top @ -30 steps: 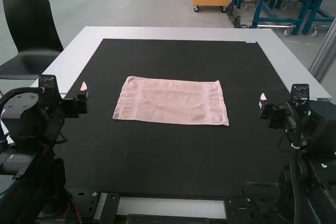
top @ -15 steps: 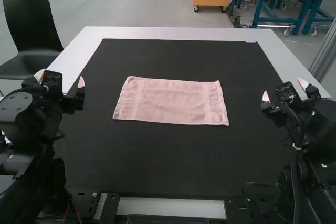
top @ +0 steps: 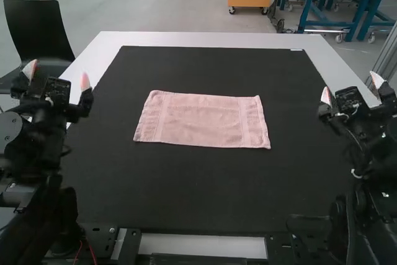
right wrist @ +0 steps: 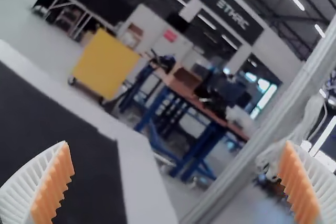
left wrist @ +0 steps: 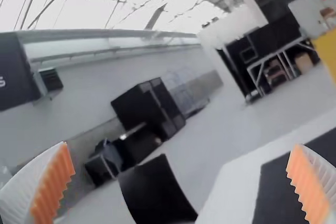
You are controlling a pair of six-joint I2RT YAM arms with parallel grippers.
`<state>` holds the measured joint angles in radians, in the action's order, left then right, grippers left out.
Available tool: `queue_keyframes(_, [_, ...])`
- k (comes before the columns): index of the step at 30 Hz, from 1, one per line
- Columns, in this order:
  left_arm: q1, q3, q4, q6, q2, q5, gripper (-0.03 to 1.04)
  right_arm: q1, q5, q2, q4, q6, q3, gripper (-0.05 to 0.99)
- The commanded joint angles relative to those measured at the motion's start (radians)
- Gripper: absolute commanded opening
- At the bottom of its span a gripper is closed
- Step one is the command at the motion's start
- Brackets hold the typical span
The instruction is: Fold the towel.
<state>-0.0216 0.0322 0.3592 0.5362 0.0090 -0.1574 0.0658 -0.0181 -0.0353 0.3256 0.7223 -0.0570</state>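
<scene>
The left hand [top: 57, 74] is wide, with nothing between its tips, well apart from the towel [top: 201, 119] on its left side. The right hand [top: 351, 87] is wide and unladen as well, well apart on the towel's right. Both look raised, since their wrist views face across the room more than down.

The towel, pink, lies spread flat between the two, its long sides running across and a woven band near each short end (I cannot tell whether it is one layer or doubled). Under it and all around is the dark mat [top: 186, 190], the nearest thing here to a container, bearing the towel on the pale worktop [top: 205, 40].

I judge folding to be still ahead, with a reach to the towel's corners or an edge as the next step. A hand coming down too high would close on air; too low, it would press into the mat and scuff or drag it. Pinching too little hem could let a corner slip out mid-lift. If one hand lifts or travels ahead of the other, the towel may skew or slide, leaving a crooked fold, and its soft pile could bunch under a hard push.
</scene>
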Motion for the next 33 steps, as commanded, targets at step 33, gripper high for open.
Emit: queue_keyframes(33, [0.029,0.488,-0.388,-0.702,1.117,0.731,0.96,-0.058,-0.203,-1.091,-0.355,-0.709,-0.417,0.9])
